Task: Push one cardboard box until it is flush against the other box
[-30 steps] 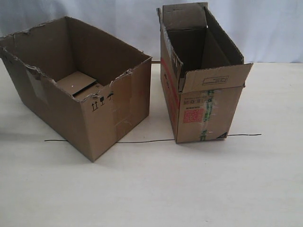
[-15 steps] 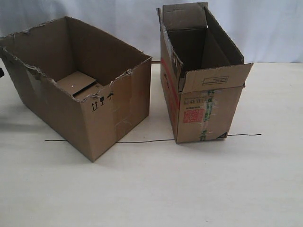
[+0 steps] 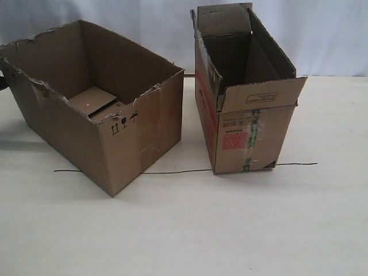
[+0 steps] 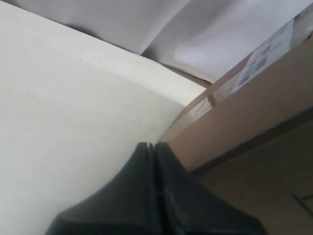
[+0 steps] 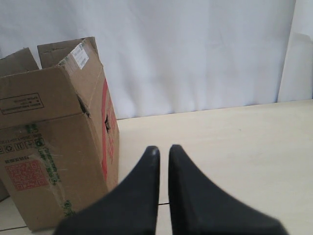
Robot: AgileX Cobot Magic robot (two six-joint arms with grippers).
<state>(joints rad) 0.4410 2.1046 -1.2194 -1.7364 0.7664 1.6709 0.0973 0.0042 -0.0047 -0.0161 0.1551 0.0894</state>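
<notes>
The cardboard box (image 3: 115, 138), wide and plain with a torn rim, stands on the left of the table, turned at an angle. The other box (image 3: 247, 132), narrower with a red label and upright flaps, stands to its right with a gap between them. My left gripper (image 3: 3, 80) shows as a dark shape at the exterior view's left edge, by the wide box's far left corner. In the left wrist view the left gripper (image 4: 150, 145) is shut and empty, its tips beside the box wall (image 4: 244, 112). My right gripper (image 5: 164, 148) is shut with a thin slit, empty, to the right of the other box (image 5: 54, 147). It is outside the exterior view.
A thin black line (image 3: 172, 171) runs across the pale table (image 3: 190, 230) under both boxes' front corners. A white curtain (image 3: 328, 34) hangs behind the table. A loose cardboard piece (image 3: 92, 100) lies inside the wide box.
The left gripper has come into the exterior view at the left edge, closing in on the wide box's left corner. Neither box has moved.
</notes>
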